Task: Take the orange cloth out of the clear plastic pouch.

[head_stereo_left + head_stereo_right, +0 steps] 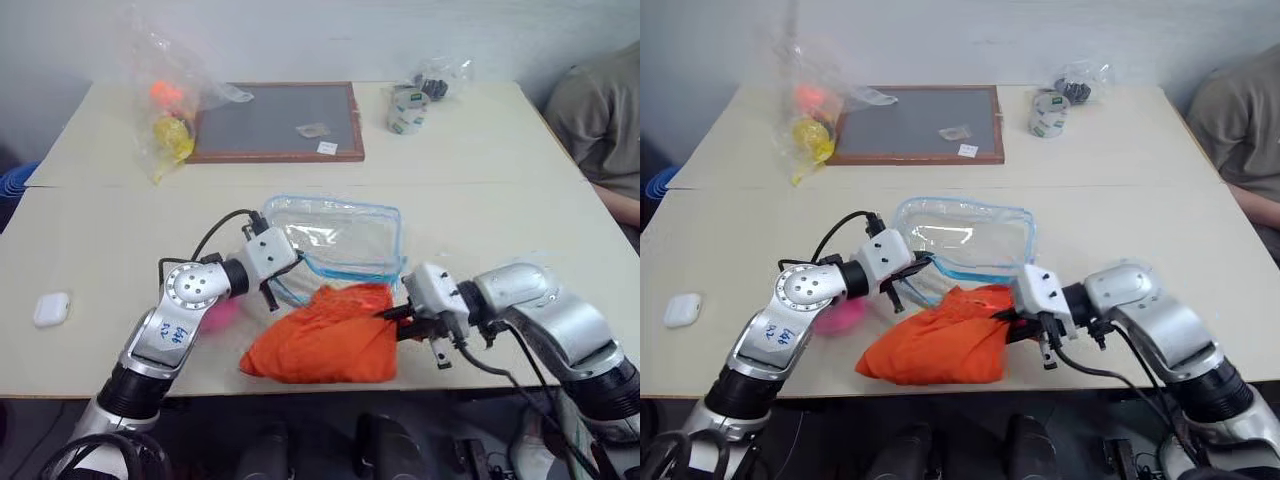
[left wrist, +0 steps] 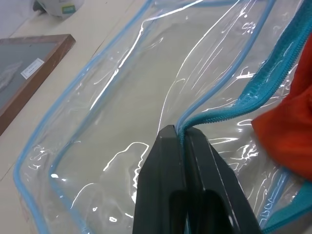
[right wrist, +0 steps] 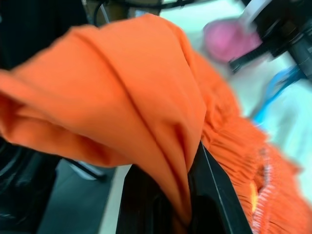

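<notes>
The orange cloth [image 1: 325,338] lies bunched at the table's front edge, mostly outside the clear plastic pouch [image 1: 345,235], whose blue-edged mouth faces it. My right gripper [image 1: 392,313] is shut on the cloth's right end; in the right wrist view the cloth [image 3: 146,107] drapes over the fingers [image 3: 214,195]. My left gripper [image 1: 272,290] is shut on the pouch's blue zipper edge [image 2: 229,109], holding the near left corner; the left wrist view shows the black fingers [image 2: 170,175] pinching that edge and looking into the pouch [image 2: 122,97].
A pink plush toy [image 1: 840,315] sits under my left arm. A framed grey board [image 1: 275,122], a crinkled bag with orange and yellow items [image 1: 170,110], a tape roll [image 1: 407,110] and a small white case [image 1: 50,308] are on the table. A person sits at far right [image 1: 600,110].
</notes>
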